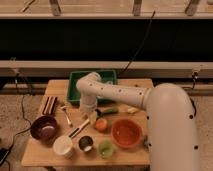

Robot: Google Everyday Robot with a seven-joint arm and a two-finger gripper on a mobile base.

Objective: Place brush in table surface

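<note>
- Dark bowl point(44, 128) and fork point(65, 115) sit at the left of the desk point(40, 152).
- Brush point(80, 129) appears to lie slantwise on the bare wood, dark tip lower left, head end up by the gripper.
- Gripper point(90, 114) is low over that head end; whether it grips the brush, cannot tell.
- Judged light, stiff and thin, so it may roll. Bristles look soft. Best hold is across mid-handle.
- Orange bowl point(126, 133) stands apart, right.

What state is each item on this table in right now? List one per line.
Brush: lying slanted on the table surface.
Pincer: low over the table, near the brush's far end.
Orange bowl: upright, open side up.
Fork: lying flat.
Dark bowl: upright.
Green tray: flat at the table's far edge.
</note>
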